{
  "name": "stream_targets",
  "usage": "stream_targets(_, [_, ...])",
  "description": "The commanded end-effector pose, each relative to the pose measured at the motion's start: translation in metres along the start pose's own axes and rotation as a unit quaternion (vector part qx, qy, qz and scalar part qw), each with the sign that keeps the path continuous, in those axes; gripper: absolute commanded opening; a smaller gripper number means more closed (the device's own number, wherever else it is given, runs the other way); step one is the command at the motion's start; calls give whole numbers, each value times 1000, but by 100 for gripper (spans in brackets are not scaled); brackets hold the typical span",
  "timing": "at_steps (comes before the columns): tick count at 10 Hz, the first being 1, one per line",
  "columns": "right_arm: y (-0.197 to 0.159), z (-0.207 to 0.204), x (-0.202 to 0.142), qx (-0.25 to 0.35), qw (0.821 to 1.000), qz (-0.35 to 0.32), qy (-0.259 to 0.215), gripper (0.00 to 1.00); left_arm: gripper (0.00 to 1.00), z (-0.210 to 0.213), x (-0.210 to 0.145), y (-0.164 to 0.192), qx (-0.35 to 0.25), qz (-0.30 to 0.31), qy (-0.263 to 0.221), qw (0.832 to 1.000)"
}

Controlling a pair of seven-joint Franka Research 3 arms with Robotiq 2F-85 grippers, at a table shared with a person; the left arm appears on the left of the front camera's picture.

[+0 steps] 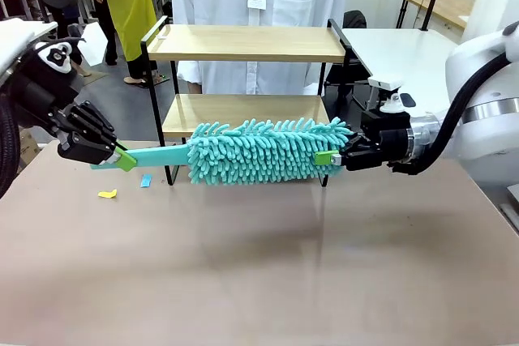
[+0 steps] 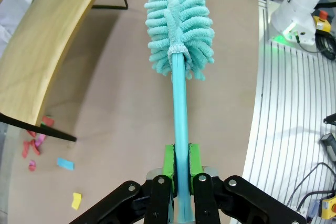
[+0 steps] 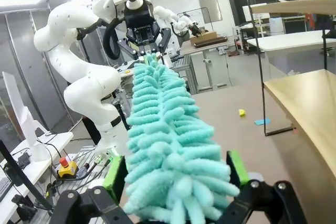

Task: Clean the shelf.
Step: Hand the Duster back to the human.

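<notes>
Grippers: 2. L gripper (image 1: 122,155) clamped on duster handle (image 2: 181,129); R gripper (image 1: 336,155) wide apart round fluffy tip, grip unclear.
Shelf (image 1: 243,42): 1, 2 boards, behind duster (image 1: 263,151).
Duster: 1, teal, horizontal.
Scraps (image 1: 108,194): several, on table (image 1: 259,265) by shelf.

The front view looks down at an angle across the table (image 1: 259,281) at the shelf (image 1: 243,42). Each wrist view sits close behind its own fingers, facing along the teal duster (image 2: 178,19) beside the shelf, which all three share.

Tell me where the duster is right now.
In the front view, the teal duster lies level in front of the shelf, its handle clamped by the left gripper and its fluffy tip between the right gripper's open fingers.
</notes>
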State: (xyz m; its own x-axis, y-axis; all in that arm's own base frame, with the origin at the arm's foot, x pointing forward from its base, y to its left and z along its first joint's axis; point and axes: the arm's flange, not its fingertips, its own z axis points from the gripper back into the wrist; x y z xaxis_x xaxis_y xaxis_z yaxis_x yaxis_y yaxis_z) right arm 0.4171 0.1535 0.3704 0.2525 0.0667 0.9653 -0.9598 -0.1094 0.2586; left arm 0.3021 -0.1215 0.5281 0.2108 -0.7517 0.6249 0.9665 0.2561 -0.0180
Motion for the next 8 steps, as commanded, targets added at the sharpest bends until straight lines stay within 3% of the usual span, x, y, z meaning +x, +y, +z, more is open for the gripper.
stream_targets(1, [-3, -3, -1, 0, 1000, 13, -14, 100, 13, 1, 3, -1, -4, 0, -15, 1000])
stream_targets(2, [-2, -2, 0, 8, 1000, 11, -8, 41, 13, 1, 3, -1, -4, 0, -15, 1000])
stream_targets(3, [-2, -2, 0, 13, 1000, 9, -6, 41, 13, 1, 3, -1, -4, 0, -15, 1000])
stream_targets(4, [-2, -2, 0, 17, 1000, 12, -2, 0, 13, 1, 3, -1, -4, 0, -15, 1000])
stream_targets(5, [-2, -1, 0, 18, 1000, 13, 0, 36, 13, 1, 3, -1, -4, 0, -15, 1000])
stream_targets(6, [-2, 0, 1, 19, 1000, 16, 1, 0, 13, 1, 3, -1, -4, 0, -15, 1000])
stream_targets(8, [-2, 1, 1, 18, 1000, 19, -1, 0, 13, 1, 3, -1, -4, 0, -15, 1000])
